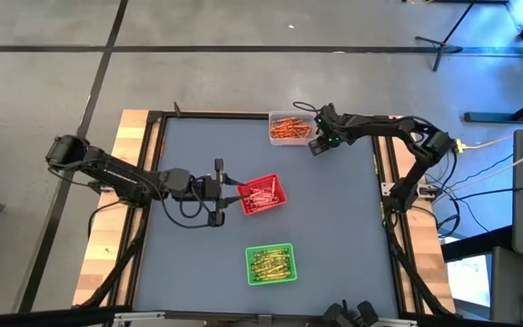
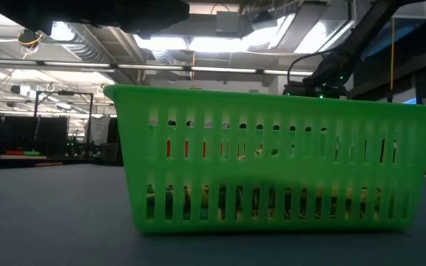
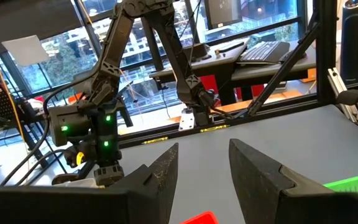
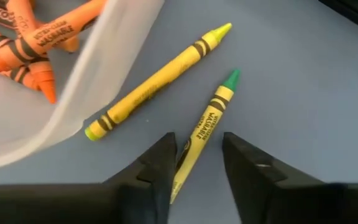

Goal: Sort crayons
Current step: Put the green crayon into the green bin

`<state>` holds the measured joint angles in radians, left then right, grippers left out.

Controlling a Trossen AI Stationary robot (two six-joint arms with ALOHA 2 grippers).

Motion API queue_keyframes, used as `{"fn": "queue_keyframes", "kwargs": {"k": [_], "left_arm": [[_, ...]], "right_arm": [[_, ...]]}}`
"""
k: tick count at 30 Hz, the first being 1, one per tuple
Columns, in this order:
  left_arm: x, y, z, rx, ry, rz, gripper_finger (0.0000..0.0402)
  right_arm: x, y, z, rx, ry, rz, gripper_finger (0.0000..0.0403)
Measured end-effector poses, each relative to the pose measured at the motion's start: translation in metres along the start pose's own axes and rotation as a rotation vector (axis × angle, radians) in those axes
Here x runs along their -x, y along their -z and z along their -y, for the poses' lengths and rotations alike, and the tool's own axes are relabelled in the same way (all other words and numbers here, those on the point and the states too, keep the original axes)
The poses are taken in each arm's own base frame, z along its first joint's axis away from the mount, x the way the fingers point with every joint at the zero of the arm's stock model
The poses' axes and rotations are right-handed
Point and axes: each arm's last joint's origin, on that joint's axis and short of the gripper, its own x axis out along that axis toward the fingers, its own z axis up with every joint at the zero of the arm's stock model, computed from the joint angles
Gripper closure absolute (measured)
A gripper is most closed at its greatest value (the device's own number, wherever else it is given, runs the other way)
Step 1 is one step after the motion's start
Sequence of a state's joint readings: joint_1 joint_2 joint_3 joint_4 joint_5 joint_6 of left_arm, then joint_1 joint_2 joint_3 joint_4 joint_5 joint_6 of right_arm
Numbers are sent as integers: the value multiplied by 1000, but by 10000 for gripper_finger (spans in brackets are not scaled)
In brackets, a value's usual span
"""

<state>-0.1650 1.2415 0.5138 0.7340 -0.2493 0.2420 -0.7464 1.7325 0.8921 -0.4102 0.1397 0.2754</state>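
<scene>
Two loose crayons lie on the grey table [image 4: 303, 93] just outside the clear tray [image 4: 98, 93]: a yellow crayon [image 4: 157, 81] and a green-tipped crayon [image 4: 207, 127], close together, neither touching the tray. Your right gripper [image 4: 196, 158] hovers over the green-tipped one, jaws narrowly parted with its lower end between them, not yet gripped. Orange crayons [image 1: 289, 128] fill the clear tray. Pink crayons sit in the red tray [image 1: 261, 194], olive ones in the green tray [image 1: 271, 263]. Your left gripper [image 1: 228, 195] is held well above the table, jaws narrowly apart and holding nothing.
</scene>
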Motion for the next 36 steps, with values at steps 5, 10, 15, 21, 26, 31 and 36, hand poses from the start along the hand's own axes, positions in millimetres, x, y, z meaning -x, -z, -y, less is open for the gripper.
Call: {"fn": "queue_keyframes", "kwargs": {"k": [5,10,15,21,26,31,36], "left_arm": [[0,0,0,0,0,0,273],[0,0,0,0,0,0,273],[0,0,0,0,0,0,273],[0,0,0,-1,0,0,273],[0,0,0,-1,0,0,273],[0,0,0,-1,0,0,273],[0,0,0,-4,0,-1,273]], "right_arm": [[0,0,0,14,-5,-1,335],[-1,1,0,34,-5,-6,390],[4,3,-3,71,5,-14,385],[29,18,-15,147,5,-55,380],[57,36,-33,240,-25,-76,388],[89,58,-64,331,-114,-30,380],[114,85,-103,469,-272,50,381]]}}
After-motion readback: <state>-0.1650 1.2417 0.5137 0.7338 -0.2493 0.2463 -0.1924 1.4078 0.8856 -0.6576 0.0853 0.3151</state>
